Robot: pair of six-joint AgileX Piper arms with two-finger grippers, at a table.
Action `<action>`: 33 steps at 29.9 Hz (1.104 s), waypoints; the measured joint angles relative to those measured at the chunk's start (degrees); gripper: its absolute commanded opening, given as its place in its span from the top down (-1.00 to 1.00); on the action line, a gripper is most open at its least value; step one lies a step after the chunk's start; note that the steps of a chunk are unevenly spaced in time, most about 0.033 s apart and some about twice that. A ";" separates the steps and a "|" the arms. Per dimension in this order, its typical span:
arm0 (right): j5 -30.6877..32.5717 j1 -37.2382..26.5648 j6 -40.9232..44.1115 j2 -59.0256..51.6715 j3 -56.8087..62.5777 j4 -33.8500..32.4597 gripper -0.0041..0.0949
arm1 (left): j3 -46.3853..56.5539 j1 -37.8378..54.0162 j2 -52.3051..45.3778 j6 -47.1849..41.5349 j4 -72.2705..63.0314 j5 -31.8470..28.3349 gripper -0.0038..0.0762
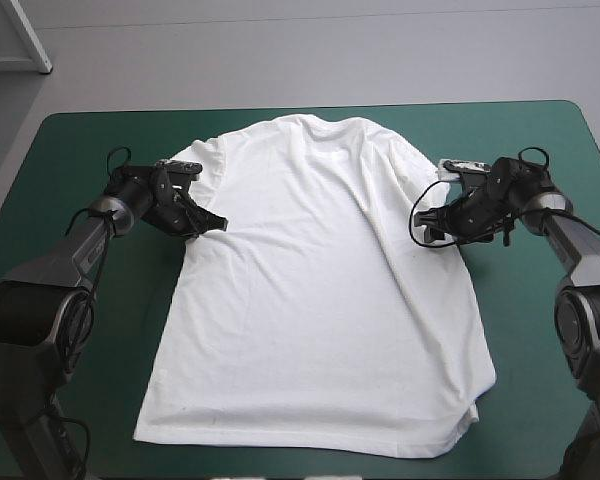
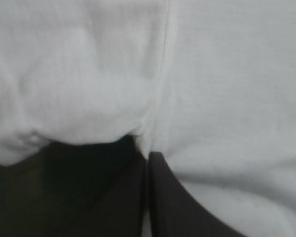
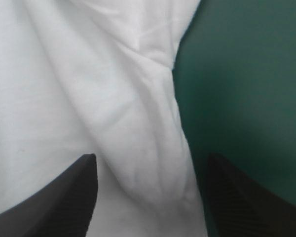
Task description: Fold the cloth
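The white T-shirt (image 1: 310,300) lies spread flat on the table, collar toward the far edge and hem toward the near edge. My left gripper (image 1: 208,220) is at the seam under the shirt's left sleeve. In the left wrist view its black fingers meet in a point (image 2: 148,157), shut on a pinch of the T-shirt (image 2: 227,89). My right gripper (image 1: 427,228) hovers at the shirt's right side below the sleeve. It is open (image 3: 151,158), and a wrinkled ridge of the T-shirt's edge (image 3: 153,148) runs between its fingers.
Bare teal-green cover (image 1: 80,160) shows in strips to the left and right of the shirt, and beside the right gripper (image 3: 246,74). The shirt's hem lies close to the table's near edge.
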 measured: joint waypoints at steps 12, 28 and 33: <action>-2.63 -0.04 -1.42 2.28 -1.33 2.68 0.96 | -0.53 0.00 -0.06 -3.30 0.17 0.20 0.92; 6.47 -0.04 -1.47 -14.88 -21.75 2.10 0.96 | -25.34 0.00 -14.24 -4.12 3.48 15.36 0.92; 7.60 -0.04 -1.47 -20.54 -26.16 2.10 0.96 | -35.98 0.00 -17.66 -3.71 6.94 21.81 0.92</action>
